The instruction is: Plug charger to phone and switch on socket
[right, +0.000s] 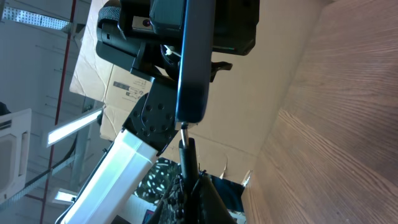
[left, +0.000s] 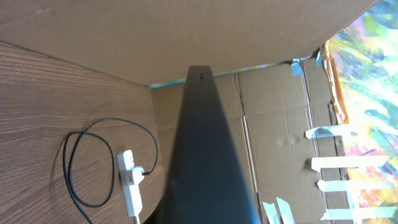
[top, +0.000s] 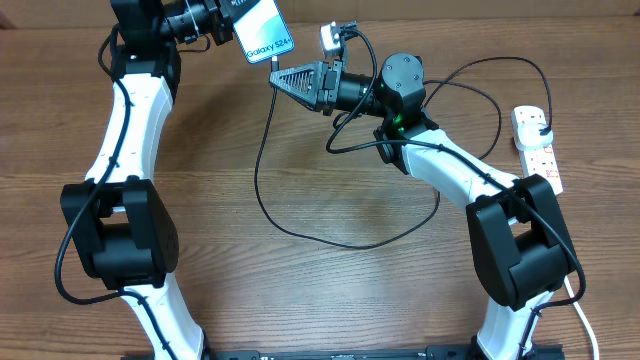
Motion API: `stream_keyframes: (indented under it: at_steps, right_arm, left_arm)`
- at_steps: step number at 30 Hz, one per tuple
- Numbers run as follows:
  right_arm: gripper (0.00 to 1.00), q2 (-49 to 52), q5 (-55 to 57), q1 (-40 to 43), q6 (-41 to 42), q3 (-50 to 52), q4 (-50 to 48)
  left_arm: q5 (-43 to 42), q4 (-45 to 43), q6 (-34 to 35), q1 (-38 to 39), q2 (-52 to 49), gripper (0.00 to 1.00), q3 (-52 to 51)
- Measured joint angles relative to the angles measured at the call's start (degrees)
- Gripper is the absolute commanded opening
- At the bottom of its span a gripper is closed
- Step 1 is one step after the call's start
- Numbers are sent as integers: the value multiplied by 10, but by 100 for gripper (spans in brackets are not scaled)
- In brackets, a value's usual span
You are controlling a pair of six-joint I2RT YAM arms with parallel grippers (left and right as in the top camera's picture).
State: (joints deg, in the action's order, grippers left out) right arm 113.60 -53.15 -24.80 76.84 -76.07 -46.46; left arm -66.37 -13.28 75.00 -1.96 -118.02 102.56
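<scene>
My left gripper (top: pixel 222 24) is shut on the phone (top: pixel 262 36) and holds it in the air at the table's far edge, its "Galaxy S24+" screen facing up. In the left wrist view the phone (left: pixel 205 155) is a dark edge-on slab. My right gripper (top: pixel 287 79) is shut on the charger just behind its connector tip (right: pixel 184 133). The tip points at the phone's lower end (right: pixel 191 68) and touches or nearly touches it. The black cable (top: pixel 262 190) loops over the table and runs to the socket (top: pixel 536 150) at the right edge.
Cardboard walls (left: pixel 273 106) stand behind the table's far edge. The socket (left: pixel 129 182) and cable loop (left: pixel 69 163) also show in the left wrist view. A white lead (top: pixel 580 310) runs from the socket toward the front right.
</scene>
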Motion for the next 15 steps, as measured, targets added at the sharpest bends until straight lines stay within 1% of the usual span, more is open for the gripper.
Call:
stream_keyframes:
  at_steps: [15]
  right_arm:
    - [4, 0, -9, 0, -3, 0, 1]
  left_arm:
    - [-9, 0, -14, 0, 0, 4, 0]
